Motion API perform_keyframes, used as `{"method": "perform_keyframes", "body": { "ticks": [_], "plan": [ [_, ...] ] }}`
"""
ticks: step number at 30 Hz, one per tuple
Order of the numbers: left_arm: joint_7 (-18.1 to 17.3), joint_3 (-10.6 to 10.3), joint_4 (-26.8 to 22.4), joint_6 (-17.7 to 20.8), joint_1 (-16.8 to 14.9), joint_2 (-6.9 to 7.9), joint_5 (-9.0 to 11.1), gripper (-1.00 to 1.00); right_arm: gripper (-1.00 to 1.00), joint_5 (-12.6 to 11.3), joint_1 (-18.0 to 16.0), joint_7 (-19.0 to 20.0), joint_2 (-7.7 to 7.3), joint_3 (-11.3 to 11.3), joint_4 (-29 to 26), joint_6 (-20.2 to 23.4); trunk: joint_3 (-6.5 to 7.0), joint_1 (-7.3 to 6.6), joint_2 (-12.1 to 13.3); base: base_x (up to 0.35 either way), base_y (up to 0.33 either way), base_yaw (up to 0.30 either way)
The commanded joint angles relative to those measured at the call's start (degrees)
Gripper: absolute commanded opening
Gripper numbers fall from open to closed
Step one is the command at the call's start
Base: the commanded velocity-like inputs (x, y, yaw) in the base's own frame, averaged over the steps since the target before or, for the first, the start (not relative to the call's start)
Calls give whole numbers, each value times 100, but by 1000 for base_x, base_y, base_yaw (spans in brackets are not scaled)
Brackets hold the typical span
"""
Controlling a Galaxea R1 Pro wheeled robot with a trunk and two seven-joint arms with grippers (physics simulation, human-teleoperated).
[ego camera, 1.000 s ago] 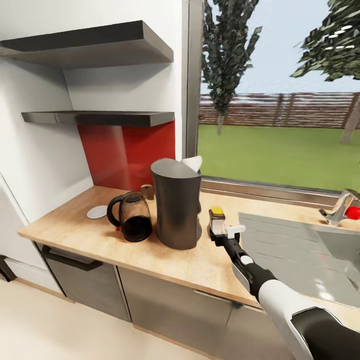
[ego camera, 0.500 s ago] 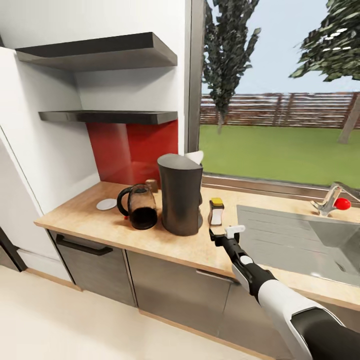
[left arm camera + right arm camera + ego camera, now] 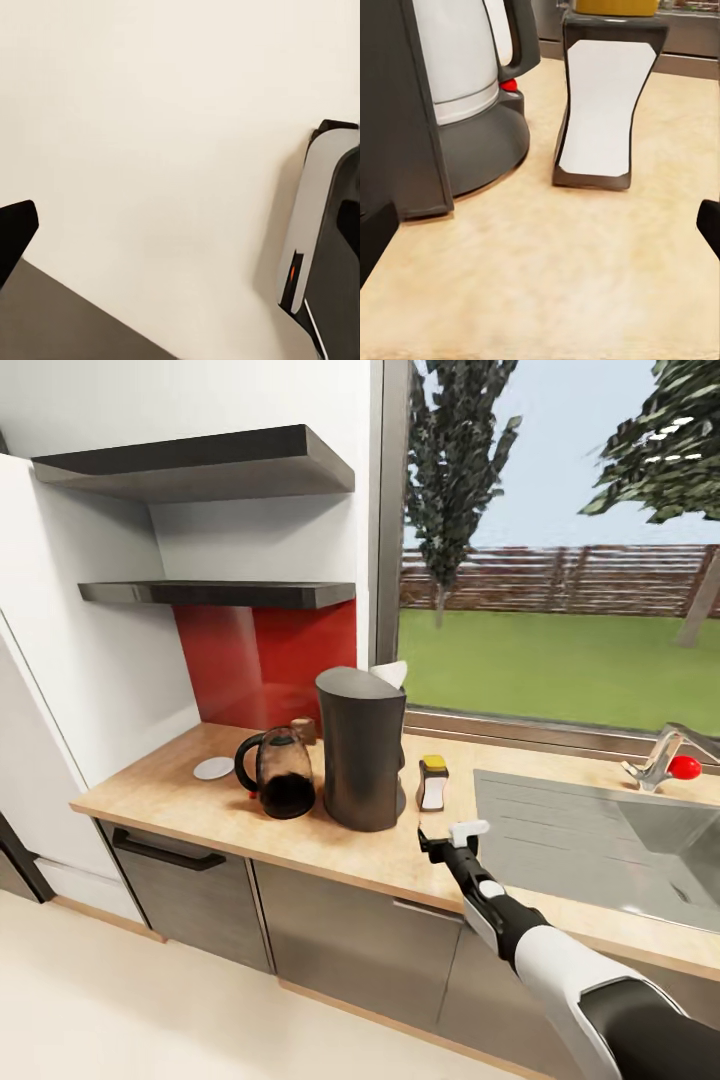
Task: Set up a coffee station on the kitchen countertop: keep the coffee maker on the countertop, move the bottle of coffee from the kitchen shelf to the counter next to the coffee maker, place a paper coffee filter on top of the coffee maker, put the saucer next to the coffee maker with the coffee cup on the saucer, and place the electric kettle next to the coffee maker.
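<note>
While the right gripper (image 3: 446,842) hovers over the surface (image 3: 330,847) edge with jaws spread and empty, the bottle of coffee (image 3: 432,783) stands upright just beside the coffee maker (image 3: 361,762). Left jaws: cannot tell.

We've got a glossy white-shelled right arm (image 3: 560,970) with black joint bands, slimming to a black wrist and a small black-and-white two-finger gripper (image 3: 447,838).

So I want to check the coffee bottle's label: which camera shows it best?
The right wrist view: the bottle of coffee stands close, white label facing the camera. The head view shows it small beside the coffee maker.
</note>
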Motion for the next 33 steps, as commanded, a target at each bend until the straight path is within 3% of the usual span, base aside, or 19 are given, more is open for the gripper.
{"method": "perform_keyframes", "body": {
  "ticks": [1, 9, 33],
  "plan": [
    [10, 19, -12, -34, 2, 1, -27, 100, 100, -61, -4, 3, 19, 26, 54, -25, -11, 4, -12, 0, 0, 0],
    [20, 22, -17, -201, 1, 8, -27, 100, 100, -62, 6, -313, 54, 21, 137, -31, -11, 4, -12, 0, 0, 8],
    [20, 27, -17, -230, 1, -6, -18, 100, 100, -69, 7, -342, 55, 21, 115, -35, -11, 4, -12, -1, 0, 10]
  ]
}}
